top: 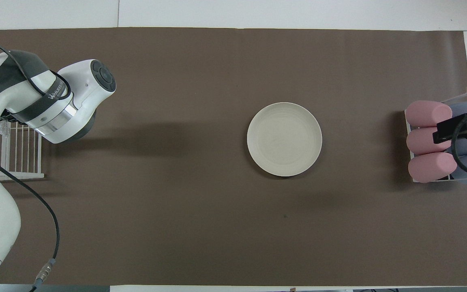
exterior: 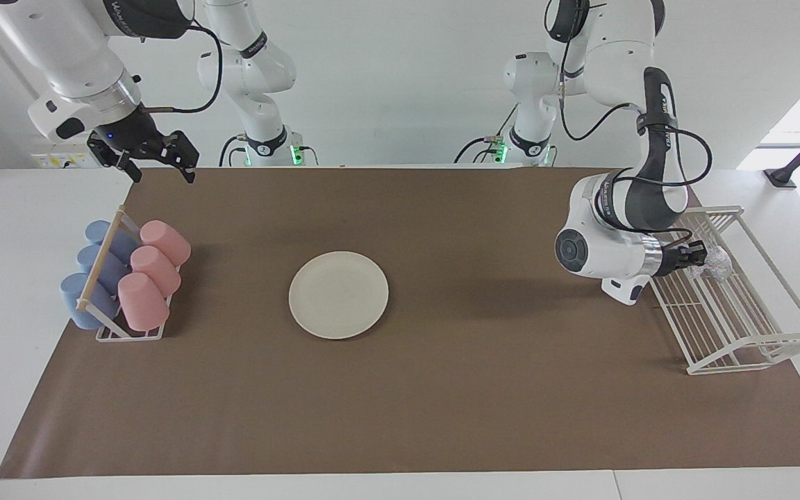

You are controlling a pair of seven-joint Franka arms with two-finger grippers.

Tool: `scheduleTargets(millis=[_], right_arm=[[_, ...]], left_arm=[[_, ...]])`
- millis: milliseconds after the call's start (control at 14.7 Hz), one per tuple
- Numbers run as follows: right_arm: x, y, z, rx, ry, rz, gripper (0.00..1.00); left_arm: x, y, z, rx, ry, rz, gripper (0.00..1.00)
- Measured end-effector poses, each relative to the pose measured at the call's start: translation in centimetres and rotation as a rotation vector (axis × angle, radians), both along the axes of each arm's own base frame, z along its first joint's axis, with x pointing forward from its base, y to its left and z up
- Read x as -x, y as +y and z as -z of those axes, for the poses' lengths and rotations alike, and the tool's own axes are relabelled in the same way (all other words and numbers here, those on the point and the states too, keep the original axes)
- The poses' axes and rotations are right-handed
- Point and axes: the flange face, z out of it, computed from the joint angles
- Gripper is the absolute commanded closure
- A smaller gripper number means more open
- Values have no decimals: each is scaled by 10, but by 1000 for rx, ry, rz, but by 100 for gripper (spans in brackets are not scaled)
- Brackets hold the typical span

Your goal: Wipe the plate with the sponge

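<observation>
Left pincer (exterior: 700, 256) at sponge (exterior: 717, 262) in white rack (exterior: 754, 333) (plate (exterior: 338, 294) mid-mat).

Robotics lab: two white arms (exterior: 622, 208) at paper-covered table (exterior: 442, 417), bare white walls.

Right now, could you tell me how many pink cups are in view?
3: the pink cups lie in a row in the cup rack at the right arm's end, beside the blue cups.

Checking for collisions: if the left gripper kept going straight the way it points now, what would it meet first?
The left gripper points sideways into the white wire rack, at the shiny silvery wad of sponge by its tips; past that, probably the rack's wires.
</observation>
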Motion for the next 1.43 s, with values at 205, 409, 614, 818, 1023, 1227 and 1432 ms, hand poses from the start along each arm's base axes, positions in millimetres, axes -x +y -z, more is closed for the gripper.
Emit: scheduleTargets(millis=[205, 409, 614, 818, 1023, 1227, 1432], right_arm=[[0, 0, 0, 0, 0, 0, 0], [0, 1, 0, 0, 0, -2, 0], [0, 2, 0, 0, 0, -3, 0], [0, 2, 0, 0, 0, -4, 0], [0, 3, 0, 0, 0, -5, 0], [0, 3, 0, 0, 0, -5, 0], [0, 3, 0, 0, 0, -5, 0]], left_arm=[[0, 0, 0, 3, -3, 3, 0], [-1, -1, 0, 3, -5, 3, 0], [-1, -1, 0, 3, -7, 2, 0], [-1, -1, 0, 11, -9, 0, 0], [0, -7, -19, 113, -37, -56, 0], [10, -10, -69, 244, -89, -109, 0], [25, -4, -123, 391, -148, -195, 0]])
